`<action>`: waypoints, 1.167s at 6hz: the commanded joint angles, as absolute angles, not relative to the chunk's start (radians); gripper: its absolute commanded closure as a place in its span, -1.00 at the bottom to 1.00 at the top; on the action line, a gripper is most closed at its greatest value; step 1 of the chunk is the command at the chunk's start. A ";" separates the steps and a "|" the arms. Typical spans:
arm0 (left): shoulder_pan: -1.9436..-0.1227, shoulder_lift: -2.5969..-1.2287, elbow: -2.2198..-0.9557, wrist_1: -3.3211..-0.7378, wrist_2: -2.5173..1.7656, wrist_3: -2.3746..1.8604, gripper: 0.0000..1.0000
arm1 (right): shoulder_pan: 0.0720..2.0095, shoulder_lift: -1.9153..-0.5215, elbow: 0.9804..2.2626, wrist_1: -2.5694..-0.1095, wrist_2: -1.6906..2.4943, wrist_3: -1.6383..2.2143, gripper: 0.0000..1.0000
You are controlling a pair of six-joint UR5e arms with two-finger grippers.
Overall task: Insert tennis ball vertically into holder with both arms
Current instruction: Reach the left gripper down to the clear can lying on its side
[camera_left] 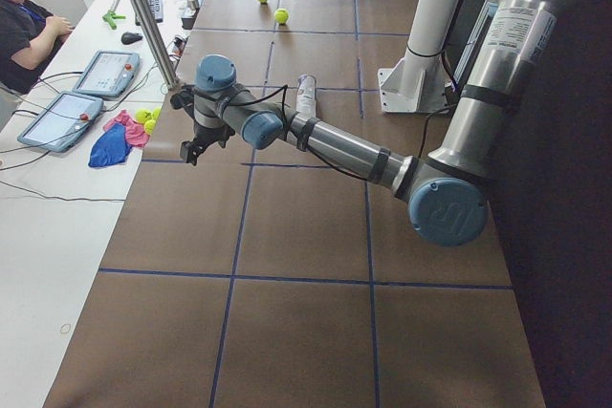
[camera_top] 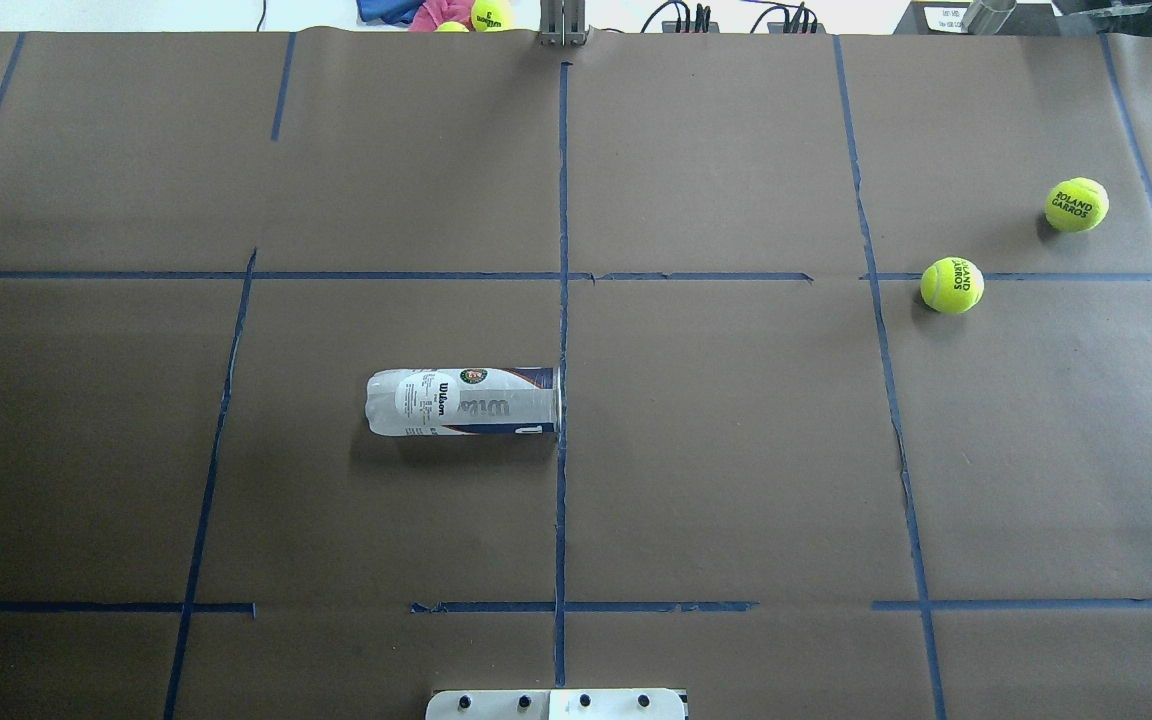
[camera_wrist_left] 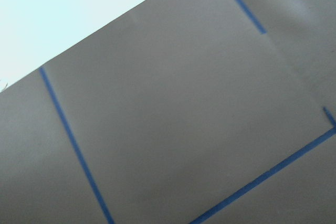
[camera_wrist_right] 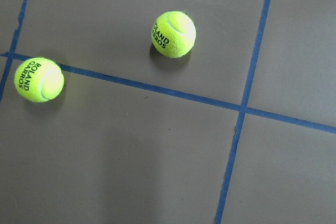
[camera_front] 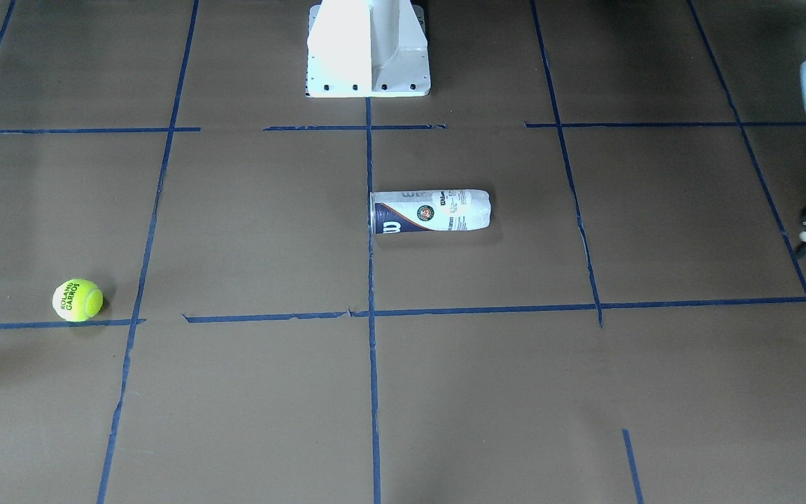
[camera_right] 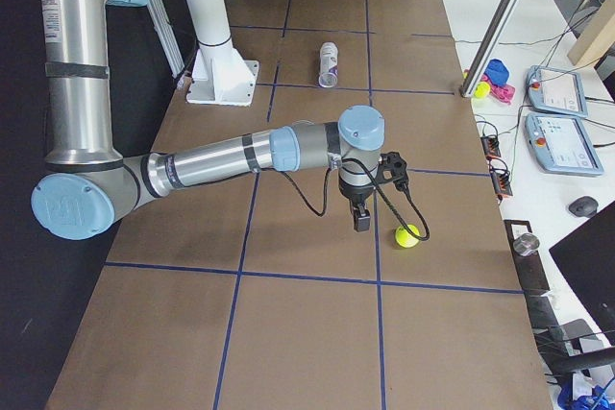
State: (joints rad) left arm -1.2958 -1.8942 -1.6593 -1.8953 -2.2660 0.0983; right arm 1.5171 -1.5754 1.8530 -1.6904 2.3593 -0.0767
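1. Holder (camera_top: 463, 401) lies on its side on the brown tabletop (camera_top: 736, 480), just to the robot's left of the centre tape line (camera_top: 562, 200) and out in front of the white pedestal base (camera_front: 368, 52).
2. Its long axis runs crosswise, from the robot's left to its right, flat along the tabletop rather than upright.
3. The rimmed mouth points toward the robot's right and sits right at the centre tape line. The rounded closed end points toward the robot's left.
4. The navy and white label (camera_top: 481, 405), with the Wilson name, faces upward.
5. Two balls rest on the robot's right side of the tabletop, well apart from the can. The first tennis ball (camera_top: 952, 285) sits on a cross line of blue tape. The second tennis ball (camera_top: 1076, 204) lies beyond it, further right and nearer the operators' side.
6. The right tool (camera_right: 361, 218) hangs pointing down above the tabletop near these balls, and its wrist camera looks down on both. How wide its fingers stand cannot be told.
7. The left tool (camera_left: 194, 148) hangs over the tabletop's far left, near the operators' edge and well apart from the can. Its wrist view shows brown paper, tape and part of the white desk, and its fingers are wide open.
8. An operator (camera_left: 24, 7) sits at the white desk (camera_left: 57, 236) alongside.
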 commanded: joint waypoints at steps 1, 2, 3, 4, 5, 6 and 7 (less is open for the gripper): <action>-1.133 -1.991 -1.707 -1.911 -2.174 0.092 -1.00 | 1.517 -1.575 1.855 -1.690 2.359 -0.077 -1.00; -1.018 -2.047 -1.716 -1.910 -2.092 0.092 -1.00 | 1.517 -1.575 1.855 -1.690 2.361 -0.077 -1.00; -0.920 -2.074 -1.738 -1.908 -2.012 0.094 -1.00 | 1.517 -1.575 1.855 -1.690 2.361 -0.077 -1.00; -0.823 -2.075 -1.761 -1.907 -1.982 0.094 -1.00 | 1.516 -1.575 1.855 -1.690 2.361 -0.077 -1.00; -0.761 -2.126 -1.763 -1.848 -1.979 0.092 -1.00 | 1.516 -1.577 1.855 -1.690 2.361 -0.077 -1.00; -0.705 -2.207 -1.770 -1.704 -1.945 0.092 -1.00 | 1.516 -1.577 1.855 -1.690 2.361 -0.077 -1.00; -0.605 -2.253 -1.769 -1.639 -1.810 0.094 -1.00 | 1.516 -1.575 1.855 -1.690 2.361 -0.077 -1.00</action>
State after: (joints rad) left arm -0.6896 -2.2011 -1.7675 -1.7173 -1.9084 0.0926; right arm 1.5156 -1.5763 1.8546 -1.6904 2.3608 -0.0767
